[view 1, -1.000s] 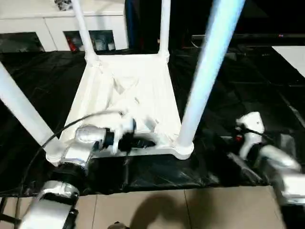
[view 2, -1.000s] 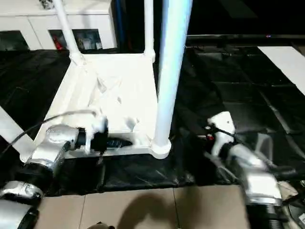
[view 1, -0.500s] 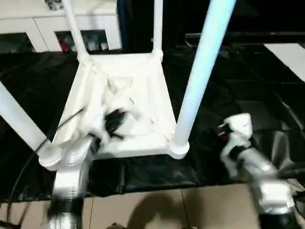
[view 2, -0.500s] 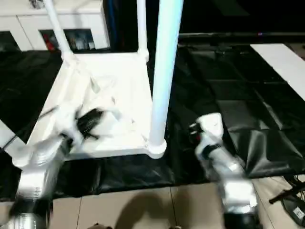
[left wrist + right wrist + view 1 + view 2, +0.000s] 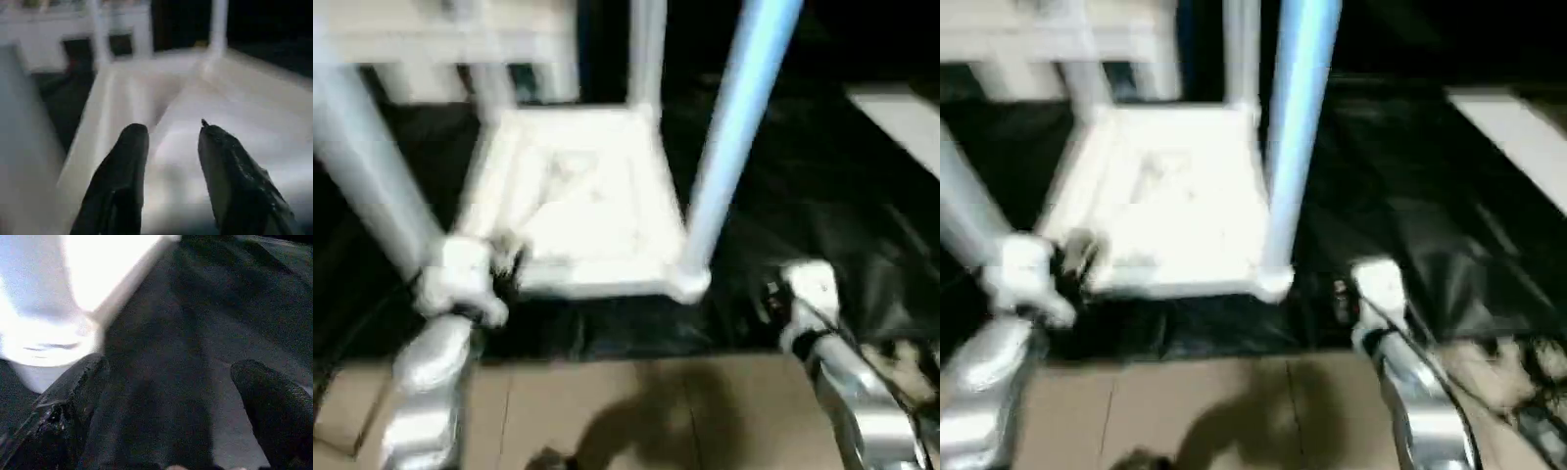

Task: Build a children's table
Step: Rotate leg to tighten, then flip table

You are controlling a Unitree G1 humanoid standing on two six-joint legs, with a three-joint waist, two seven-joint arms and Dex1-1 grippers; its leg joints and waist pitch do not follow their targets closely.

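The white tabletop [image 5: 578, 206] lies upside down on a black sheet, ribbed underside up. All its white legs stand upright in the corner sockets; the near right leg [image 5: 734, 127] and the near left leg [image 5: 372, 166] rise closest to me. My left gripper [image 5: 168, 129] hovers open at the tabletop's near left edge, nothing between its black fingers [image 5: 132, 147]. That left gripper [image 5: 504, 269] sits beside the near left leg's base. My right gripper [image 5: 171, 372] is wide open over the sheet, just right of the near right corner socket [image 5: 44, 342].
A white cabinet with glass doors [image 5: 411, 49] stands behind the table. The black sheet [image 5: 822, 196] spreads to the right, with a flat white board [image 5: 901, 117] at its far right. Tan floor tiles [image 5: 607, 411] lie in front, and some cables [image 5: 1528, 411] at the near right.
My left gripper has pulled back from over the tabletop's underside to its near left corner. The right arm has drawn back a little towards me and turned. The camera has shifted.
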